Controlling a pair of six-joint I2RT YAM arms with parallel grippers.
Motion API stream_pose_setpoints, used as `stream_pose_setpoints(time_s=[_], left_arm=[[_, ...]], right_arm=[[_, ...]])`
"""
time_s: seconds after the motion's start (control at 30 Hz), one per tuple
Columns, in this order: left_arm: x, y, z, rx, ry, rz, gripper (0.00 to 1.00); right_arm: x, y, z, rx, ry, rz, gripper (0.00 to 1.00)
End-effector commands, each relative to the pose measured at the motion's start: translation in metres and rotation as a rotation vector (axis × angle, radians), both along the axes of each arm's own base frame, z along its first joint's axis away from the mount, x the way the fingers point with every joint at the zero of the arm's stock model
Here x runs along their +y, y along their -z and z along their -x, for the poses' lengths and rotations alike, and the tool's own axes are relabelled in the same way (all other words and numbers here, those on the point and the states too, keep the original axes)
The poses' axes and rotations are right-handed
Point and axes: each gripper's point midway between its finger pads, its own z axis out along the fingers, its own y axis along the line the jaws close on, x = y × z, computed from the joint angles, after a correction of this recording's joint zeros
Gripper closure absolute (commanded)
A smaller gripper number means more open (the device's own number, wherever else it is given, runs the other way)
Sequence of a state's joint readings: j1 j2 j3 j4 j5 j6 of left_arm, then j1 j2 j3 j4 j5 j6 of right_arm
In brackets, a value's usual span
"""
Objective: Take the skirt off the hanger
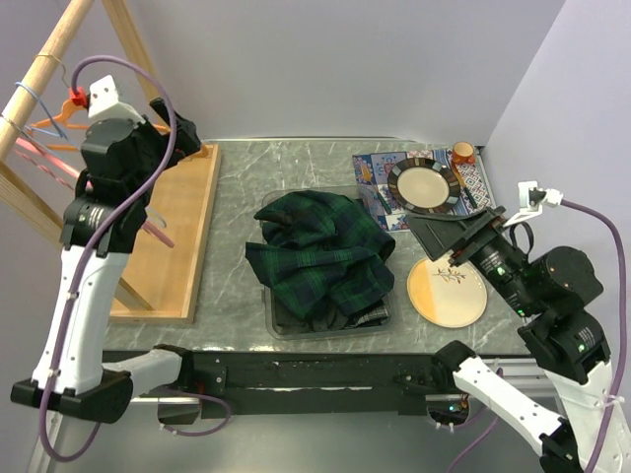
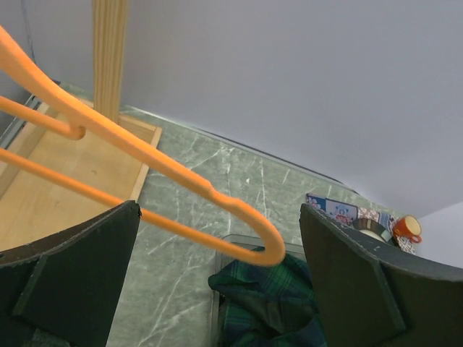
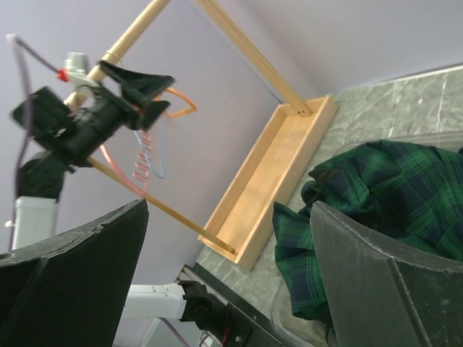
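The dark green plaid skirt (image 1: 320, 258) lies crumpled in a clear plastic bin (image 1: 280, 323) at mid-table; it shows in the left wrist view (image 2: 271, 303) and the right wrist view (image 3: 376, 195) too. A bare orange hanger (image 2: 145, 163) hangs from the wooden rack. My left gripper (image 1: 177, 133) is raised by the rack, open, with the hanger's end (image 2: 264, 249) between its jaws, touching neither. The hanger also shows in the top view (image 1: 61, 123). My right gripper (image 1: 458, 236) is open and empty, held above the table right of the bin.
A wooden rack (image 1: 39, 79) with a tray base (image 1: 177, 236) stands at the left, with other hangers (image 1: 39, 158) on it. At the right are a striped plate (image 1: 426, 187) on a patterned mat (image 1: 380, 172), an orange cup (image 1: 461, 152) and a cream-orange plate (image 1: 449, 293).
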State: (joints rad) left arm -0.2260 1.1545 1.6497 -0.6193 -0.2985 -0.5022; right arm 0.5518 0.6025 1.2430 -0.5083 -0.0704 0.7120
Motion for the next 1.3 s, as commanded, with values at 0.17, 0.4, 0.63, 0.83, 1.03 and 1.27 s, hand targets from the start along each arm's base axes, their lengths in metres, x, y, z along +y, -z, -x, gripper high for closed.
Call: stream_pose_setpoints(time_s=[0.17,0.4,0.63,0.83,1.03,1.27], left_arm=[[-0.016,-0.081,0.058,-0.241,0.175,-0.001,0.03],[-0.076,-0.113,0.094,-0.393,0.559,-0.008,0.03],[-0.148,-0.074,0.104,-0.279,0.914,0.112,0.03],[-0.21,-0.029,0.134,-0.193,1.109,0.139,0.03],[-0.213,-0.015,0.163,-0.235,1.14,0.165,0.03],[-0.202,-0.016,0.189,-0.283,1.192,0.192,0.03]], right_arm=[[0.016,0.014,-0.01,0.121,-0.05,0.066,0.0],[0.016,0.022,-0.012,0.155,-0.048,0.12,0.0],[0.0,0.022,-0.006,0.126,0.011,0.119,0.0],[-0.012,0.01,0.004,0.096,0.039,0.095,0.0],[-0.012,-0.002,0.021,0.048,-0.003,0.036,0.0],[-0.019,-0.018,0.035,-0.002,-0.012,-0.004,0.0]])
